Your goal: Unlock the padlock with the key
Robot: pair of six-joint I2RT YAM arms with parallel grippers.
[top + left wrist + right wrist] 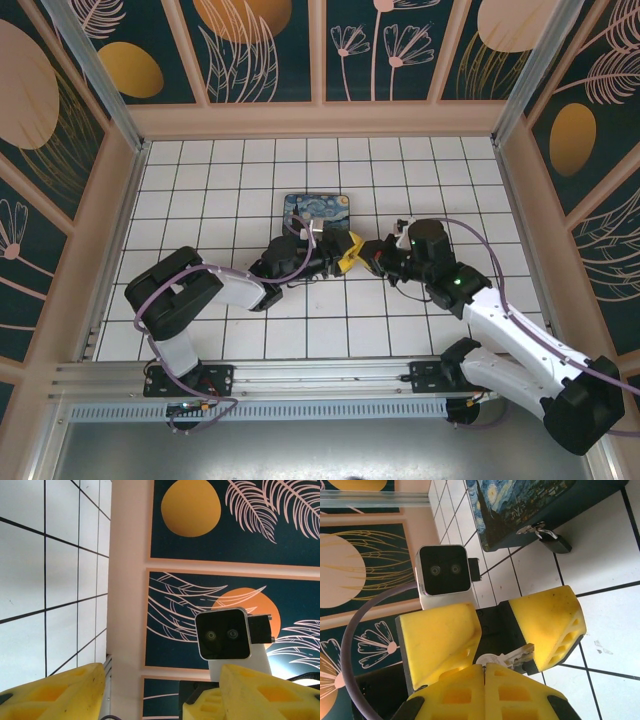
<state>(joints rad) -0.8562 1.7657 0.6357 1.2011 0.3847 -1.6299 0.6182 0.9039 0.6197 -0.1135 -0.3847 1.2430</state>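
Dangling from the swirl-painted blue box (530,505) is your dark-bodied, silvery-shackled padlock (555,541). Your right gripper (484,667) is pinching the grey metal key (512,656); the left gripper (160,680) is gaping.

1. Floor (250,330): white tiles with dark grid lines.
2. Walls (260,50): dark teal panels in peach frames, with orange discs and pale pink leaf outlines.
3. Box (318,210), frame centre: blue swirls with yellow spots.
4. Padlock (555,542): dark body, silvery shackle.
5. Key (510,656): silvery grey.
6. Left gripper (492,630) and right gripper (484,680): yellow fingers.
7. Left arm (180,290) and right arm (510,330): black and white, with purple cables (349,640).
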